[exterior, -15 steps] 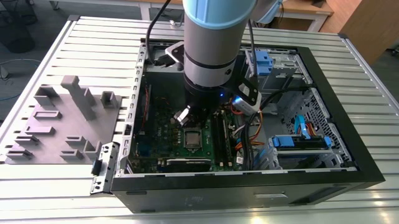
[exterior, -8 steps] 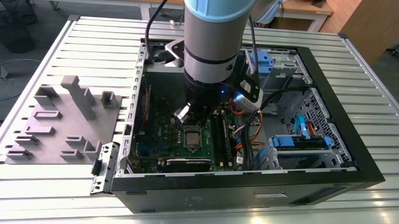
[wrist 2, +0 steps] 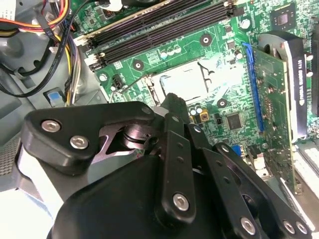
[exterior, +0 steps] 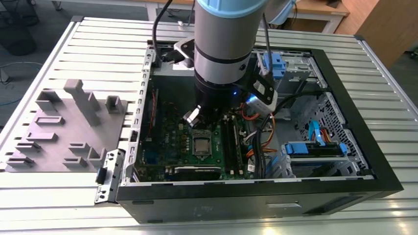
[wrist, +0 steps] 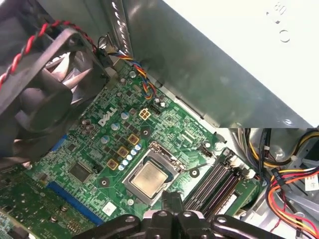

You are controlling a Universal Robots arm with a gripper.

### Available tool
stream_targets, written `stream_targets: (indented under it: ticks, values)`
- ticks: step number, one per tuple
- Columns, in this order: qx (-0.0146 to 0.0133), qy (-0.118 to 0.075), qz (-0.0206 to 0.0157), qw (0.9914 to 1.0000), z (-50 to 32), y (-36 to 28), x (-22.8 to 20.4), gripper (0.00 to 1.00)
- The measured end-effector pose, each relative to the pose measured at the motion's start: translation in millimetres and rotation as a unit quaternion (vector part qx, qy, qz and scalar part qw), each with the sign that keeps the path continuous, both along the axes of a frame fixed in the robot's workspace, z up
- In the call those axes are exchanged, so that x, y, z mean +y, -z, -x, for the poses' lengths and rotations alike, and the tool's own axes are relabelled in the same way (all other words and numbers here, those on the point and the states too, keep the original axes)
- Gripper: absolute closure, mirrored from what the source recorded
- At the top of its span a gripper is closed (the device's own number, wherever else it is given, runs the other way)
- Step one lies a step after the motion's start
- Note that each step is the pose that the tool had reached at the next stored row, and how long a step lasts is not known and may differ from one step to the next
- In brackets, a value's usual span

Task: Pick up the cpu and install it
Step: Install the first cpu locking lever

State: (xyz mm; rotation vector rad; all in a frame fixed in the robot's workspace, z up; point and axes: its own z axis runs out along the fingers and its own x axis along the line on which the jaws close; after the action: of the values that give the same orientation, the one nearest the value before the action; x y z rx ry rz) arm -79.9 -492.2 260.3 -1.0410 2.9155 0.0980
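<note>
The cpu [exterior: 201,145] is a small square chip with a silvery top, lying flat inside the dark socket frame of the green motherboard [exterior: 171,128]. It shows in both wrist views too, as the cpu [wrist: 149,178] and, washed out by glare, the cpu [wrist 2: 184,82]. My gripper [exterior: 198,123] hangs inside the open computer case, just above the socket and slightly to its far side. Its black fingertips [wrist: 172,198] are pressed together with nothing between them, clear of the chip. The same shut gripper [wrist 2: 172,99] fills the near part of the second wrist view.
A grey moulded tray [exterior: 65,127] lies on the slatted table at the exterior view's left. The black case wall [exterior: 261,198] rings the board. Memory slots [exterior: 232,142], coloured cables [exterior: 251,147], blue drive brackets [exterior: 313,149] and a fan [wrist: 40,84] crowd around the socket.
</note>
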Motion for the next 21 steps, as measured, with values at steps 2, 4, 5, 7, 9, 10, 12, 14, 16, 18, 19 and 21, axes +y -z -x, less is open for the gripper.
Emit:
stream_targets:
  ticks: [2,4,5,7,9,10,12,14,16,18,19,21]
  values:
    - [0.0,0.0,-0.0016,1.0,-2.1,0.0,0.7,0.89]
    - [0.0,0.0,-0.0031,1.0,-5.1,0.0,1.3,0.89]
    - [0.0,0.0,-0.0035,0.99999,-7.2,0.0,1.5,0.89]
    - [0.0,0.0,-0.0042,0.99999,-12.5,0.1,1.9,0.89]
    - [0.0,0.0,-0.0045,0.99999,-17.8,0.1,2.6,0.89]
    - [0.0,0.0,-0.0045,0.99999,-20.4,0.1,3.4,0.89]
    - [0.0,0.0,-0.0046,0.99999,-24.6,0.3,6.2,0.89]
    - [0.0,0.0,-0.0046,0.99999,-27.0,0.5,10.0,0.89]
    - [0.0,0.0,-0.0045,0.99999,-28.5,0.8,14.2,0.89]
    - [0.0,0.0,-0.0046,0.99999,-29.6,1.2,18.7,0.89]
    - [0.0,0.0,-0.0046,0.99999,-30.1,1.5,20.9,0.89]
    - [0.0,0.0,-0.0046,0.99999,-31.0,1.9,25.6,0.89]
